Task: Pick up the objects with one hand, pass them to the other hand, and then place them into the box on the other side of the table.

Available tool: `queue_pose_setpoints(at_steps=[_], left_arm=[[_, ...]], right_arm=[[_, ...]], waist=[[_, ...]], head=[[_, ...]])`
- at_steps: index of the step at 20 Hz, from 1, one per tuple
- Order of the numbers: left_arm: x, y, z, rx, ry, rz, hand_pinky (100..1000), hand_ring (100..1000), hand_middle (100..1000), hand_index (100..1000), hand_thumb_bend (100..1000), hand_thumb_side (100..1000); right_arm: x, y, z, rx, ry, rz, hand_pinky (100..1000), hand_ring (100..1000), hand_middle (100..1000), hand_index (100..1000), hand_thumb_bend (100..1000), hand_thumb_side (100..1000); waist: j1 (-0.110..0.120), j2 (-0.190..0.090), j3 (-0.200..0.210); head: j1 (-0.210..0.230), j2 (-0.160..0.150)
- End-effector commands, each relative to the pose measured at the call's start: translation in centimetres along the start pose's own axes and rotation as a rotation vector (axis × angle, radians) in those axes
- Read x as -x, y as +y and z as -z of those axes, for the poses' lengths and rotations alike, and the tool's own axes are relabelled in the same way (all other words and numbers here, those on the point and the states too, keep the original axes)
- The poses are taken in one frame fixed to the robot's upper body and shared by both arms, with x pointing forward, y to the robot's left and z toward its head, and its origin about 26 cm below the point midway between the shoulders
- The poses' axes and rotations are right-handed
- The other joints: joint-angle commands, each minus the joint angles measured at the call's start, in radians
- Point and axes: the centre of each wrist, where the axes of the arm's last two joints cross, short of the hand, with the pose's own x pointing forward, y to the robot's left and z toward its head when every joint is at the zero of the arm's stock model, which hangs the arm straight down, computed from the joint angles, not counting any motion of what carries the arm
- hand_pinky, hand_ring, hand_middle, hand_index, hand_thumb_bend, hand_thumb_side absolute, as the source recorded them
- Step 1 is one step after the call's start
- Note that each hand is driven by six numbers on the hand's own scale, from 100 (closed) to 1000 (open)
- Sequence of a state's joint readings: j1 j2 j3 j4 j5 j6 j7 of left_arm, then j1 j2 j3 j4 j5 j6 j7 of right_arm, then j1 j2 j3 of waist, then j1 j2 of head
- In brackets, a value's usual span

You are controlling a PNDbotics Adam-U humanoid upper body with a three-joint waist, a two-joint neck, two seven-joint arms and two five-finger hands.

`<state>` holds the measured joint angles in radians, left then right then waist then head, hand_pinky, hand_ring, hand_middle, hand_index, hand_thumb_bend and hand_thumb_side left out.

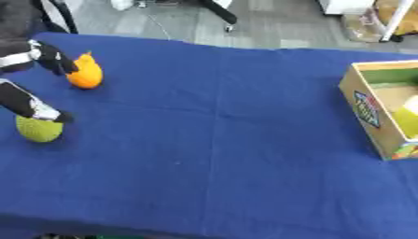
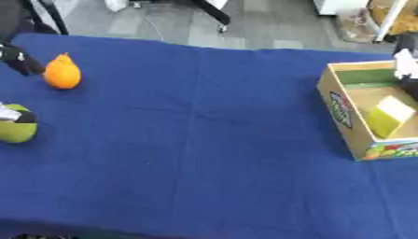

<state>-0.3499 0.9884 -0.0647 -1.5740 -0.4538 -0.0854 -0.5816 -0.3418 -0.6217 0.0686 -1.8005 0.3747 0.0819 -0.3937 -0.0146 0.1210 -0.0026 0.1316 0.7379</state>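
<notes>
In the left eye view we see the left robot hand [image 1: 37,70] coming in from the upper left corner over the blue worktop [image 1: 220,140]. Its dark fingers are spread apart: one upper finger [image 1: 55,58] hovers near the orange fruit-shaped object [image 1: 86,74], which sits just to the right of that robot hand, and a lower finger [image 1: 41,111] reaches down so that its tip hovers above the yellow-green round object [image 1: 38,129], which lies directly below the robot hand. The fingers are not curled round either object; they look extended and touch neither. Far to the right of the left robot hand, well apart across the worktop, stands the open cardboard box [image 1: 367,109] with a printed side panel, partly cut off by the picture's edge.

In the right eye view we see less of the left robot hand, only fingertips at the left edge, with the orange object just beside the upper one and the yellow-green object under the lower one. The box shows more fully here, and a yellow block [image 2: 390,116] leans inside it. At the right edge, above the box's far wall, we see a dark and white shape that seems to be the right robot hand [image 2: 406,63]; we cannot tell how its fingers stand.
</notes>
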Motion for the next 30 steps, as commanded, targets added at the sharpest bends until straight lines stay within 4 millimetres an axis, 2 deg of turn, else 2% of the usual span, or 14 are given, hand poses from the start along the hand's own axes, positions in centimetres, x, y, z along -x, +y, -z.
queue_pose_setpoints(at_steps=[1,6,13,21,23,27,28,30], left_arm=[[1.7,0.8,-0.9,-0.008,0.1,0.068,798,712,688,803,622,280],[3.3,-0.5,-0.5,0.008,0.173,0.083,797,711,683,799,598,240],[5.0,-2.1,0.0,0.058,0.258,0.09,793,704,672,789,531,173],[6.1,-4.1,1.4,0.001,0.312,0.06,796,727,702,813,592,198],[6.1,-4.7,1.8,-0.008,0.31,0.056,791,719,692,804,579,181],[6.0,-5.7,2.3,0.009,0.294,0.057,775,681,651,764,522,129],[6.0,-5.8,2.4,0.007,0.29,0.057,752,641,607,723,469,100],[5.9,-5.6,2.4,-0.014,0.283,0.057,703,579,536,653,363,100]], right_arm=[[-0.5,-0.9,0.6,0.004,-0.036,-0.012,739,728,747,943,240,415],[-0.4,-0.8,0.4,-0.005,-0.032,-0.005,739,728,747,943,237,417],[-0.2,-0.5,0.2,-0.017,-0.021,0.004,738,726,746,943,229,422],[0.0,-0.2,-0.1,-0.027,-0.008,0.016,736,725,746,943,223,424],[0.0,-0.2,-0.1,-0.029,-0.005,0.019,736,725,746,943,222,424],[0.1,-0.1,-0.2,-0.029,0.0,0.024,736,724,746,943,220,425],[0.1,-0.1,-0.2,-0.029,0.002,0.025,735,724,746,943,219,425],[0.2,-0.1,-0.2,-0.03,0.005,0.026,735,724,746,943,218,426]], waist=[[0.016,-0.02,0.0],[0.014,-0.02,-0.004],[0.012,-0.019,-0.004],[0.005,-0.02,-0.003],[0.003,-0.02,-0.004],[-0.001,-0.019,-0.005],[-0.001,-0.019,-0.005],[-0.002,-0.019,-0.005]], head=[[0.026,0.006],[0.062,0.006],[0.069,0.005],[0.07,0.0],[0.069,-0.001],[0.069,-0.002],[0.068,-0.002],[0.067,-0.001]])
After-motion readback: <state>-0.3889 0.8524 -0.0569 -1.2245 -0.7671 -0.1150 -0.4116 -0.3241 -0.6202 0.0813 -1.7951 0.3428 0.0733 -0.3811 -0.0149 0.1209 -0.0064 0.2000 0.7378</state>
